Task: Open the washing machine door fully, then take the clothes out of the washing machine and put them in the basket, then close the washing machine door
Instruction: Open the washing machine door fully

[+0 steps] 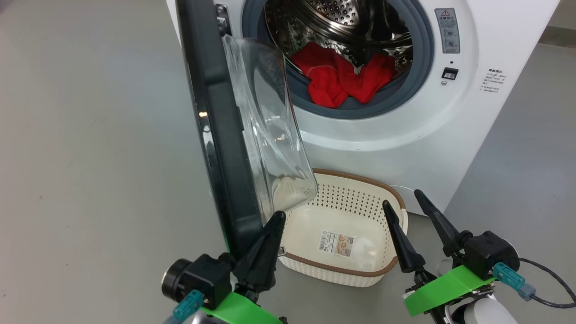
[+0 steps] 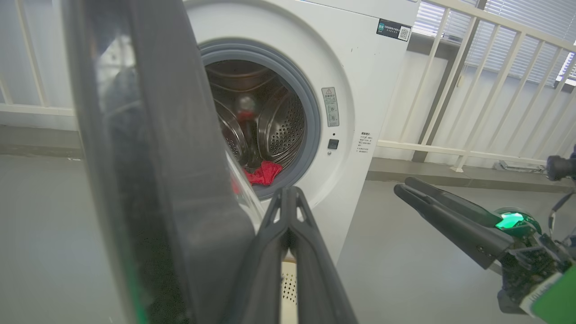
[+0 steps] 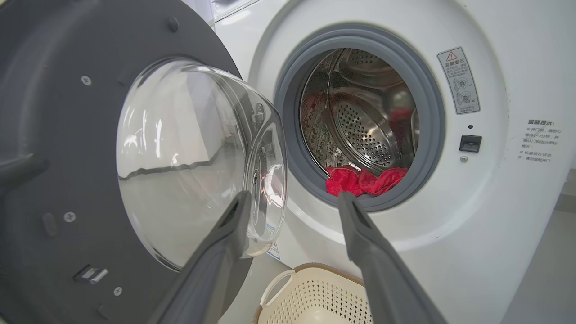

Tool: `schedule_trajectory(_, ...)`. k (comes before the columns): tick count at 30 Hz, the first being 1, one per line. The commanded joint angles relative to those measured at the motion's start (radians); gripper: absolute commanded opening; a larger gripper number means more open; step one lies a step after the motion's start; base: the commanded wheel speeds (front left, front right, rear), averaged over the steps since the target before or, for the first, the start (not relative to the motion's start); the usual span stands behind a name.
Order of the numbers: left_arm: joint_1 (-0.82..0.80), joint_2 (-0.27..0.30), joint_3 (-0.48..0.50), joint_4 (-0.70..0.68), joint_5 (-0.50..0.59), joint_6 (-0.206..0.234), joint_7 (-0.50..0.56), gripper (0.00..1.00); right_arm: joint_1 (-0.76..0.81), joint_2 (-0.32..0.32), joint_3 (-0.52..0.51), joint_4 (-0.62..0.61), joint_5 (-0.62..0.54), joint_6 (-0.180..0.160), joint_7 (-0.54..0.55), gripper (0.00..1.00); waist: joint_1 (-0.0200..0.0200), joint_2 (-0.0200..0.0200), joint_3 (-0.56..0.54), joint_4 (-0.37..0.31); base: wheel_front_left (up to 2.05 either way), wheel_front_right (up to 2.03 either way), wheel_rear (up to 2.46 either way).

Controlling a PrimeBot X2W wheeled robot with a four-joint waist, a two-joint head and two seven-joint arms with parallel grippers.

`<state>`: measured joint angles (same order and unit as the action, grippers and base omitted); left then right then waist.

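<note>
Edgewise, door [image 1: 225, 148] rim just beside left gripper [image 1: 278, 217], basket [image 1: 351, 200] rightward

Clothes [image 1: 342, 81] in the drum mouth of the washing machine [image 1: 382, 148], washing machine door [image 1: 216, 148] standing out at its left, basket [image 1: 346, 200] on the floor [image 1: 90, 180] before the machine, right of the door, left hand [image 1: 280, 216] beside the door's lower edge, right hand [image 1: 402, 199] at the basket's right end.

Left pincer [image 2: 288, 193], fingers together, beside the washing machine door [image 2: 148, 180]
From its tips: door at nine o'clock, clothes [image 2: 265, 173] in the drum [image 2: 279, 130] at one, right pincer [image 2: 403, 185] at three.
</note>
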<state>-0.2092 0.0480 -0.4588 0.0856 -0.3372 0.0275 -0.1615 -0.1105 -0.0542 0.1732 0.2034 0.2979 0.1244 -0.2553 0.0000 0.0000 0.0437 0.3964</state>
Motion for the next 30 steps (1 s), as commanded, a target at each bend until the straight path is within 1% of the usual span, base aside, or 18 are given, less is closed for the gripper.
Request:
schedule_trajectory(1,-0.037,0.002,0.037,-0.014,-0.002,0.011,-0.011,0.00,-0.021,0.004,0.020,-0.025,0.002,0.006,-0.006,1.00,0.0000,0.0000,0.003,0.003,0.00,0.00,0.00)
schedule_trajectory(4,-0.037,0.006,0.044,-0.002,-0.006,0.016,-0.017,0.00,-0.019,0.004,0.021,-0.024,0.004,0.006,-0.006,1.00,0.0000,0.0000,0.008,0.010,0.00,0.00,0.00)
schedule_trajectory(10,-0.032,0.016,0.063,-0.001,0.001,0.044,-0.032,0.00,-0.022,0.004,0.022,-0.021,0.004,0.006,-0.006,1.00,0.0000,0.0000,0.015,0.032,0.00,0.00,0.00)
schedule_trajectory(22,0.000,0.055,0.118,-0.037,0.003,0.106,-0.033,0.00,-0.021,0.004,0.025,-0.014,-0.001,0.006,-0.006,1.00,0.0000,0.0000,0.019,0.084,0.00,0.00,0.00)
schedule_trajectory(30,0.004,0.084,0.157,-0.024,0.000,0.132,-0.040,0.00,-0.021,0.004,0.024,-0.013,-0.005,0.006,-0.006,1.00,0.0000,0.0000,0.020,0.100,0.00,0.00,0.00)
